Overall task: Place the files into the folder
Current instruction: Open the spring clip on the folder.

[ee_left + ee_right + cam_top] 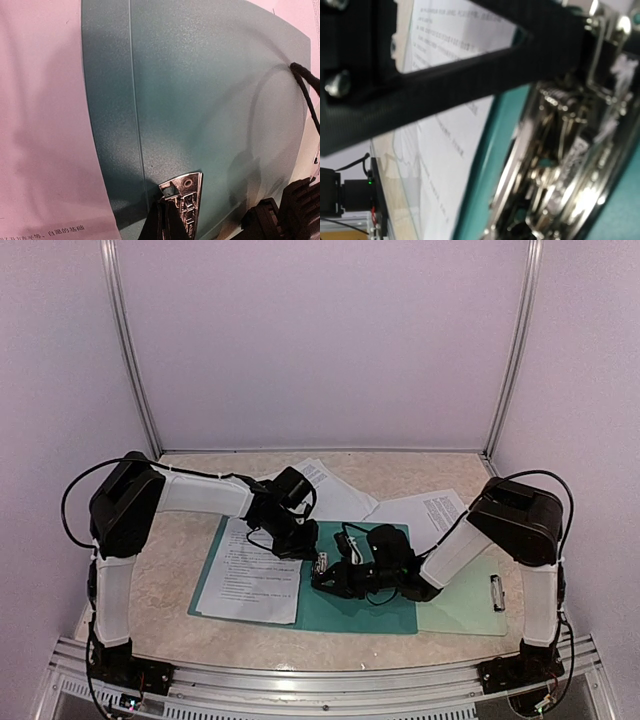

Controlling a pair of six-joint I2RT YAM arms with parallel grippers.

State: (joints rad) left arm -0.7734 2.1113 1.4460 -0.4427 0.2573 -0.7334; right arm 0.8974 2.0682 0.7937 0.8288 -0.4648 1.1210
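The dark teal folder (350, 608) lies open and flat on the table. One printed file sheet (255, 575) rests on its left half, and more files (335, 492) lie behind it. My left gripper (298, 548) is shut, its tips (167, 215) down on the folder (200, 100) beside a shiny metal clamp (187, 197), with the sheet (45, 125) to their left. My right gripper (332, 574) is low at the folder's metal clamp (322, 564). The right wrist view is blurred and partly filled by that clamp (565, 150); its jaws cannot be made out.
A pale mint clipboard (470, 608) with a metal clip (497, 592) lies at the right, partly under the folder. Another printed sheet (432, 512) rests at the back right. White walls close in the table on three sides. A black cable (305, 85) hangs over the folder.
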